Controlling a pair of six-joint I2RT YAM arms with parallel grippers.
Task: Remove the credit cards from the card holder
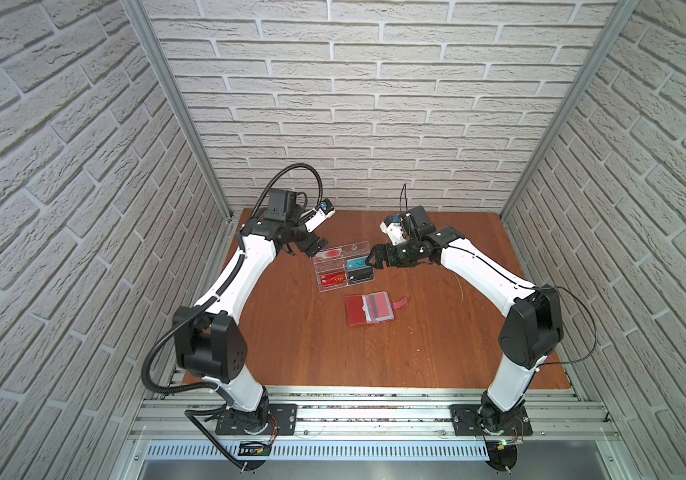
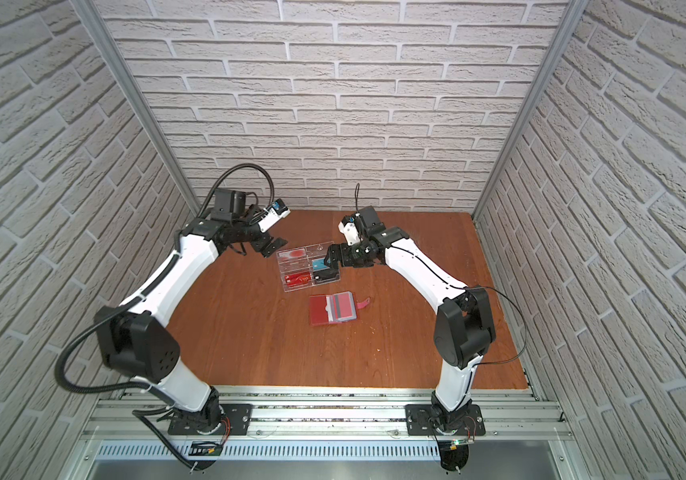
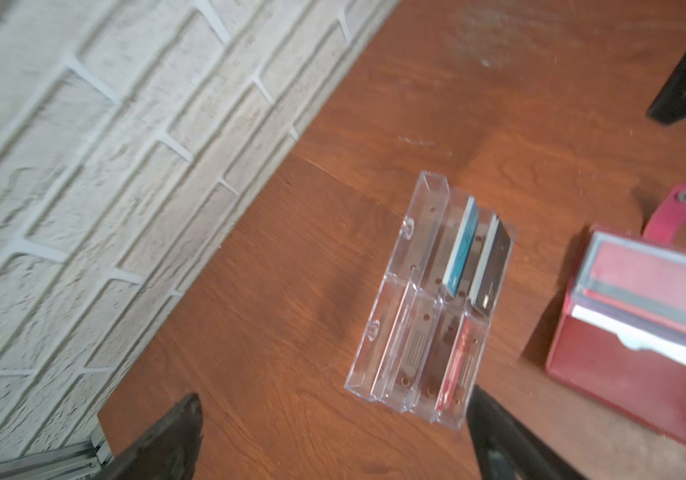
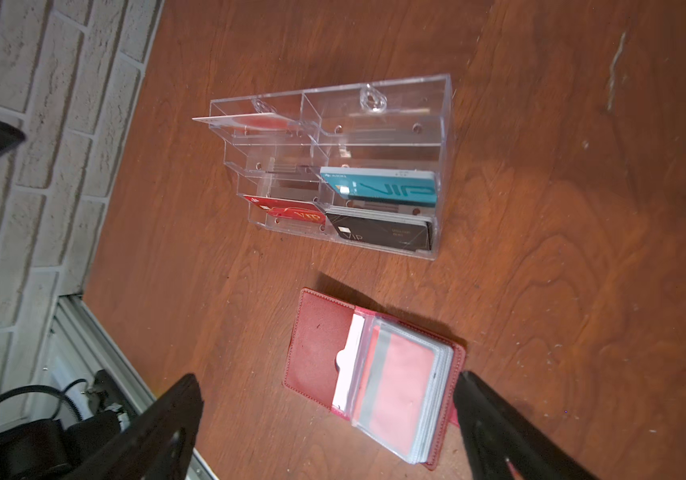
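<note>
While left gripper (image 3: 333,397) and right gripper (image 4: 328,379) gape empty, only the left wrist view shows the snap stud (image 3: 685,195).

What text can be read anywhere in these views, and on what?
"VIP": teal card, in the clear rack.
"VIP": red card, same rack.
"VIP": black card, same rack.
Small print on the teal and black cards: too blurred to read.
No text visible on the card holder.
</note>
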